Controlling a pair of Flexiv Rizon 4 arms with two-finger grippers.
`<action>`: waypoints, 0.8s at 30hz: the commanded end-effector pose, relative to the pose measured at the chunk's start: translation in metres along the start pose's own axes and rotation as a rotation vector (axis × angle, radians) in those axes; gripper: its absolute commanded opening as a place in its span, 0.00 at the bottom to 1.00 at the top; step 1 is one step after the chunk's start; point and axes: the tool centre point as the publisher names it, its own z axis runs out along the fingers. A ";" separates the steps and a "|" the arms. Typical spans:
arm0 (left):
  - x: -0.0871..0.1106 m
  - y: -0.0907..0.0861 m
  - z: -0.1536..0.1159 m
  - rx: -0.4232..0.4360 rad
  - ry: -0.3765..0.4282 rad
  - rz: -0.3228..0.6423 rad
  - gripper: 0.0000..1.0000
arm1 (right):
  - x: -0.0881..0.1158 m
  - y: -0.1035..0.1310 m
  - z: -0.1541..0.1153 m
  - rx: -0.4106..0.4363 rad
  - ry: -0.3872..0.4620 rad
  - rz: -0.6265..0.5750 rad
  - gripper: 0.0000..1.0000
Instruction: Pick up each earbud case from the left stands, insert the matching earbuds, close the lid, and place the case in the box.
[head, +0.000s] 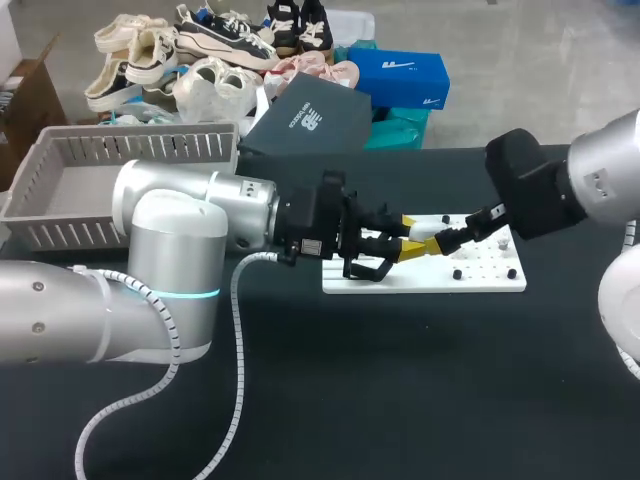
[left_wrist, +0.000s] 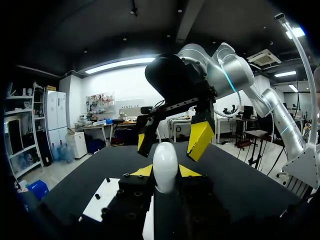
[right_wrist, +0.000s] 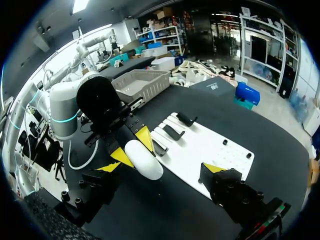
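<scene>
1. Black tabletop (head: 400, 400) spreads wide on the near side: you have a broad stretch of it between the near edge of the white board (head: 480, 283) and the table's own near edge.
2. Your left pincer (left_wrist: 165, 171) is clamped on the white earbud case (left_wrist: 165, 162), one yellow tip on each flank, with the case's rounded end sticking out ahead of the fingers.
3. You will find that case held above the white board, beside the black stands (right_wrist: 172, 132) at the board's left end.
4. Your right pincer (right_wrist: 161, 169) is spread wide and grips nothing. Its yellow fingertips (left_wrist: 200, 141) sit to either side of the case's free end, with a gap showing on both sides.
5. Both pincers meet nose to nose over the board, so you have only slim room between them. Your left arm (head: 170, 220) lies across the table's left half, and your right arm (head: 600, 180) comes in over the board's right end.
6. Small black pegs (head: 457, 273) dot the board's right part, on the side where the right arm comes in.
7. Your grey basket (head: 100, 180) sits at the table's far left corner, beyond the left arm and well apart from the case.
</scene>
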 end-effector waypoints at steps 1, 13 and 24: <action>0.001 0.001 0.000 0.001 -0.003 0.001 0.00 | -0.001 -0.002 -0.001 0.006 0.001 0.006 1.00; 0.001 0.001 0.000 0.001 -0.003 0.001 0.00 | -0.001 -0.004 0.000 0.016 0.003 0.010 1.00; 0.001 0.001 0.000 0.001 -0.003 0.001 0.00 | -0.001 -0.006 0.002 0.022 0.010 0.011 1.00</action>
